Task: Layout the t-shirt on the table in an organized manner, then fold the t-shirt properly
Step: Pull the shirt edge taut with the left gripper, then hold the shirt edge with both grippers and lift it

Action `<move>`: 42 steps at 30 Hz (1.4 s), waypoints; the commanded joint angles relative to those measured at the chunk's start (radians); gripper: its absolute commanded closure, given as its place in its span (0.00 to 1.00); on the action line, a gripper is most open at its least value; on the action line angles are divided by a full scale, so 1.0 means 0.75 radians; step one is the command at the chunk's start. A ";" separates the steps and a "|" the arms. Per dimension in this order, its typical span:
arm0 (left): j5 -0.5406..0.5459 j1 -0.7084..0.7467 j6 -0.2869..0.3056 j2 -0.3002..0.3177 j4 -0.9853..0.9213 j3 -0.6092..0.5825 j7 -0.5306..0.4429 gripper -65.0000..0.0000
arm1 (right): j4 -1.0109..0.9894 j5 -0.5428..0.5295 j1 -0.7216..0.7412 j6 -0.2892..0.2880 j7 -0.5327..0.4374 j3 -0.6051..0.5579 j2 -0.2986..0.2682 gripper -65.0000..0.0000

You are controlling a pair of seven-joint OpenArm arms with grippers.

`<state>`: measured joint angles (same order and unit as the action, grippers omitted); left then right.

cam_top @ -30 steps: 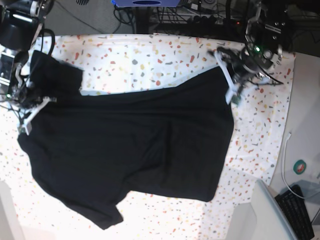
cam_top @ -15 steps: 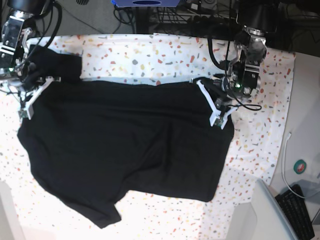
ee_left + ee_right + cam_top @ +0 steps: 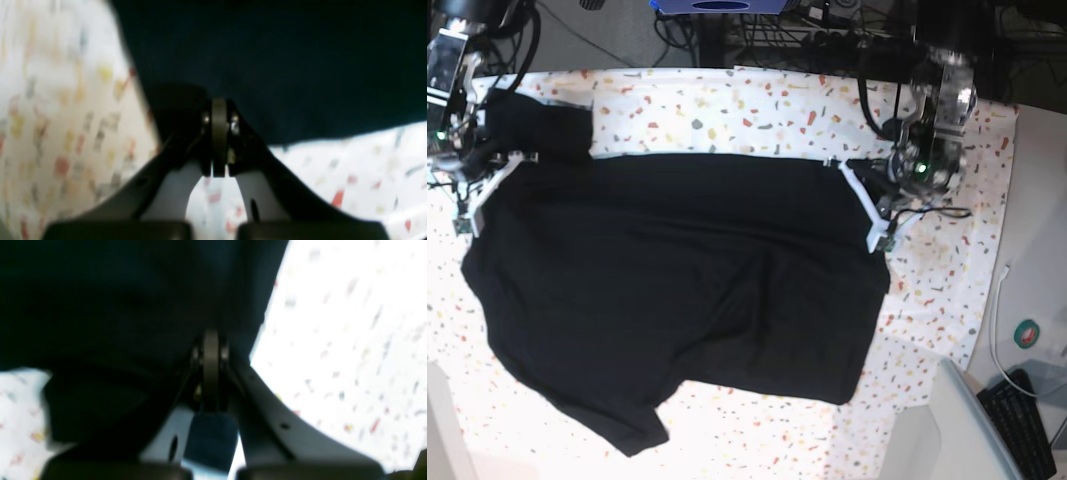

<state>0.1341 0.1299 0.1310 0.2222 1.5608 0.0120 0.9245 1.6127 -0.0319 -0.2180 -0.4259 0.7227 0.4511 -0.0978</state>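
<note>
- Two clenched claws are what you see first: in the left wrist view your left gripper (image 3: pixel 218 146) has its jaws pressed together at the edge of the t-shirt (image 3: pixel 283 66), black cloth pinched between them.
- Your right gripper (image 3: pixel 210 373) is likewise clamped on the t-shirt, its dark fabric filling that view's upper left.
- Farther out, in the base view, the shirt lies spread across the speckled table (image 3: pixel 757 105), each gripper at an upper corner.
</note>
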 commanded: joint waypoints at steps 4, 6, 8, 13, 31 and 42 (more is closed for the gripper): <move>0.055 0.188 0.002 -0.050 0.258 0.261 -0.061 1.00 | 0.169 -0.012 -0.083 0.000 -0.032 0.001 -0.001 1.00; 0.199 0.262 0.053 -0.064 0.266 0.411 -0.176 1.00 | 0.201 -0.012 -0.101 -0.002 -0.032 0.005 0.017 1.00; 0.371 0.309 0.172 -0.068 0.215 0.537 -0.293 1.00 | 0.201 -0.012 -0.117 -0.002 -0.032 0.005 0.021 1.00; 0.567 0.315 0.354 -0.050 0.093 0.646 -0.317 0.70 | 0.201 -0.012 -0.126 -0.004 -0.032 -0.003 0.025 1.00; 0.581 0.045 0.663 -0.078 -0.456 0.642 -0.327 0.20 | 0.212 -0.014 -0.203 -0.008 -0.140 0.007 0.080 0.60; 0.579 -0.058 0.657 -0.074 -0.658 0.494 -0.325 0.83 | 0.158 -0.128 -0.105 -0.178 -0.144 0.332 0.154 0.58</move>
<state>0.5827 0.0734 0.6292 0.1612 1.0657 0.3820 0.6579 1.7199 -0.1287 -0.2943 -0.5602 0.6235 0.6987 0.0261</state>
